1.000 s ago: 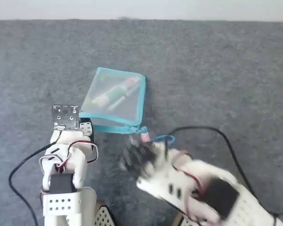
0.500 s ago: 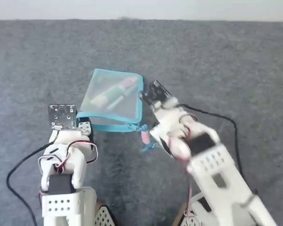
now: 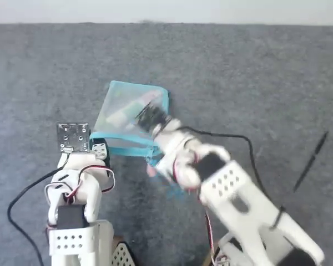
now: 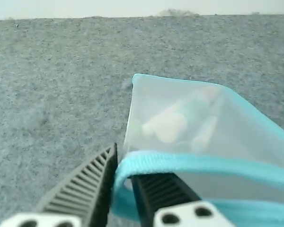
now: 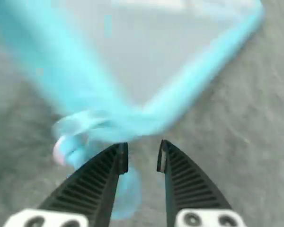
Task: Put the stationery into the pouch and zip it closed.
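Pinching the turquoise zip band (image 4: 194,163) of the pouch (image 4: 199,118) at its left end with the left gripper (image 4: 124,165), fingers clamped together on the fabric. Stands with that arm at the near left of the grey desk (image 3: 266,72). Lies flat just left of the desk's middle, zip edge toward the near edge, with the stationery (image 4: 165,125) showing through the clear wall as pale, green and pink sticks. Crossed from the near right by the right arm (image 3: 222,183), head over the pouch's right half. Hangs close over the pouch's near right corner with the right gripper (image 5: 142,146), fingers a little apart, nothing between them. Just beside those fingers, a blurred turquoise pull loop (image 5: 80,125) and a pink bead (image 5: 59,153). Farther right, a black cable (image 3: 227,136) arching off the right arm.
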`<act>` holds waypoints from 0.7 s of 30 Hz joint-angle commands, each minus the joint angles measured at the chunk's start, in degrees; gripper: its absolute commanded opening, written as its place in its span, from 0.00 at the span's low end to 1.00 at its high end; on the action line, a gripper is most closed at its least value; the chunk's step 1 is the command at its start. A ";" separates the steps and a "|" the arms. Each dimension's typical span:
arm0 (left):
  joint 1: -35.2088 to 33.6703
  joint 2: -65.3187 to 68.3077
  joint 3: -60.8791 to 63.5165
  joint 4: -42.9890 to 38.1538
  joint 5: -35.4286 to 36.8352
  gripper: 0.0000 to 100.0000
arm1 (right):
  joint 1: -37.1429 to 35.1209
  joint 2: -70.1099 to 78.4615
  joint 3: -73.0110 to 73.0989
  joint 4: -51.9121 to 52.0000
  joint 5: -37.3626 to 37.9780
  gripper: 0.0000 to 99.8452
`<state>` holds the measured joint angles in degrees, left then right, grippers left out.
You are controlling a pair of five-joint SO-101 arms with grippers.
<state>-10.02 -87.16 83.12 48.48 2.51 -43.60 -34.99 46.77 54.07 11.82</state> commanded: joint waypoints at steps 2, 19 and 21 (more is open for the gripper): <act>-0.53 0.18 -3.91 -0.09 0.79 0.01 | -9.63 -15.25 4.31 0.66 -0.35 0.11; -0.62 0.18 -3.30 0.00 0.70 0.01 | -3.12 -21.32 8.44 0.40 11.34 0.29; -0.62 0.18 -3.30 0.00 0.70 0.01 | -3.12 -19.30 8.44 -3.03 12.04 0.29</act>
<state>-10.02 -87.16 83.12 48.48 2.51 -47.47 -56.97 55.65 55.47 22.02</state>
